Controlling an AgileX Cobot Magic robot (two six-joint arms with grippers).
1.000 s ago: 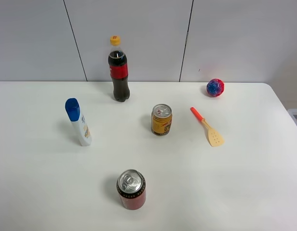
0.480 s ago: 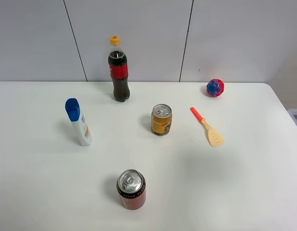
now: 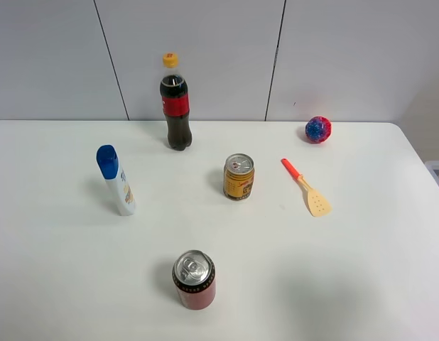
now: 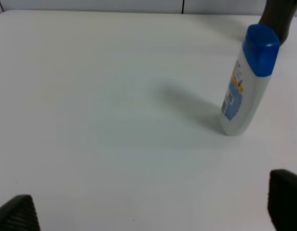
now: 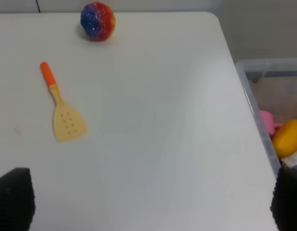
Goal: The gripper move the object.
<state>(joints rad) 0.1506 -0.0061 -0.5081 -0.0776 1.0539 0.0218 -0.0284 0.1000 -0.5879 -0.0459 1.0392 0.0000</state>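
The toy spatula (image 3: 307, 188) lies flat on the white table (image 3: 361, 270), toward 2 o'clock from the table's middle, orange handle aimed at 11 o'clock and perforated blade at 5 o'clock. Wide bare tabletop runs from it toward 3 o'clock as far as the table's right edge, and toward 6 o'clock to the near edge. The gold can (image 3: 239, 177) stands at its 9 o'clock, near but apart; the red-and-blue ball (image 3: 318, 129) sits at its 12 o'clock, close to the back edge. Past the right edge, the right wrist view shows a clear bin (image 5: 258, 101) holding a yellow toy (image 5: 288, 137) (other contents too cut off to name).

The right gripper (image 5: 148, 204) shows only two dark fingertips (image 5: 14, 197) at the corners of its view, spread wide apart, gripping nothing and touching nothing; the spatula lies well ahead of it. The left gripper (image 4: 148, 211) is likewise spread wide and empty, with the blue-capped bottle (image 4: 245, 82) standing upright beyond it.
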